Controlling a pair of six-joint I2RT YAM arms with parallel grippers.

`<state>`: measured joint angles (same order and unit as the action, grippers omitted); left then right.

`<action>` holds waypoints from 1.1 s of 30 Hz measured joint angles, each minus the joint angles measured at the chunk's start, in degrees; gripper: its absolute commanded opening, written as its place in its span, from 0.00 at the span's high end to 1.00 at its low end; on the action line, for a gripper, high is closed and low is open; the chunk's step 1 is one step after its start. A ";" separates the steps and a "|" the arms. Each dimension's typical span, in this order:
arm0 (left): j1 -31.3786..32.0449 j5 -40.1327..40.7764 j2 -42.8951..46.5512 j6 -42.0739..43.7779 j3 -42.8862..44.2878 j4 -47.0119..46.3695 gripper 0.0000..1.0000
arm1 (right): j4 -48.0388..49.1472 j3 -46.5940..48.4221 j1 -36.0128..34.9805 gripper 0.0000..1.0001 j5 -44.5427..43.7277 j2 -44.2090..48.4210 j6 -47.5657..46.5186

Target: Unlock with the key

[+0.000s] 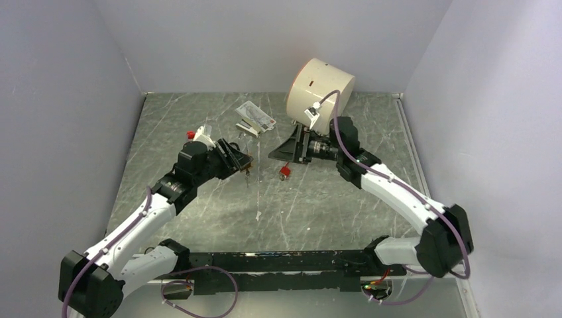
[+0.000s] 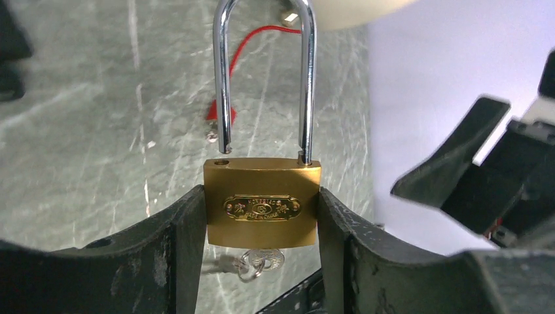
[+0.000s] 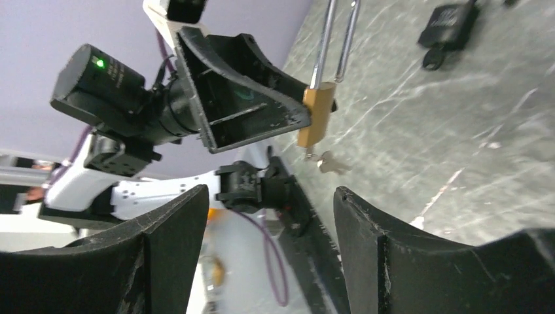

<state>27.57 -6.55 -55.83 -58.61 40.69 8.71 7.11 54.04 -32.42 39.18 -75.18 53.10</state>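
- The left gripper (image 2: 262, 191) is pressed together on a brass padlock (image 2: 262, 204) with an embossed oval plate. One black finger sits against each side of the body, holding it upright above the grey marbled table (image 1: 318, 212).
- The padlock's long steel shackle (image 2: 306, 78) stands raised. Its right leg is seated in the body, while the left leg's tip hangs free just above its hole.
- A small silver key (image 2: 260, 260) on a ring pokes out under the padlock body; the right wrist view shows it dangling below.
- The right gripper (image 3: 269, 193) is spread wide with nothing between its fingers. It faces the padlock from the right, near it but apart.
- A small red tag (image 1: 285, 172) lies on the table below the gap between the two grippers, and a thin red cord (image 2: 262, 36) runs from it.
- A white printed card packet (image 1: 255, 118) lies farther back, beyond both grippers.
- A large cream-coloured round drum (image 1: 321, 89) sits tilted at the back right, right behind the right wrist.
- A small black object (image 3: 451, 26) lies on the table beyond the padlock; what it is cannot be told.
- Pale lilac walls (image 1: 66, 99) close in the table on three sides.
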 measured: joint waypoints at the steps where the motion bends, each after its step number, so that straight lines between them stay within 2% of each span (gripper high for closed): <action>1: -0.02 -1.01 0.55 2.51 -0.02 -0.57 0.81 | -1.62 0.13 0.04 0.28 -0.85 1.55 -2.32; 6: -0.04 -13.60 1.81 13.00 0.61 -7.30 0.82 | -8.09 0.35 0.11 0.31 -6.12 6.91 -11.23; 11: 0.02 -26.84 1.60 14.86 1.57 -16.46 0.82 | -6.84 -0.85 0.76 0.32 -8.98 11.93 -13.09; 18: 0.04 -40.68 -2.71 7.34 5.88 -31.71 0.83 | 4.04 -1.33 1.05 0.31 -10.47 20.26 -12.98; 24: 0.04 -48.00 -8.11 -3.74 8.26 -48.17 0.83 | 6.97 0.28 1.05 0.31 -9.20 18.08 -12.44; 27: 0.04 -49.99 -9.99 -7.39 8.33 -52.70 0.83 | 8.15 0.74 1.05 0.33 -8.39 16.24 -11.54; 31: 0.04 -51.28 -11.17 -10.03 8.33 -55.49 0.83 | 10.40 1.64 1.05 0.40 -6.43 14.40 -10.19; 33: 0.04 -51.58 -11.19 -10.23 8.33 -56.06 0.83 | 11.39 1.97 1.05 0.46 -5.53 13.90 -9.38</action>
<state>27.62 -58.13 -67.02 -68.84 49.01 -47.35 18.50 56.01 -31.38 33.65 -61.28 43.72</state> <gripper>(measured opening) 0.592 0.613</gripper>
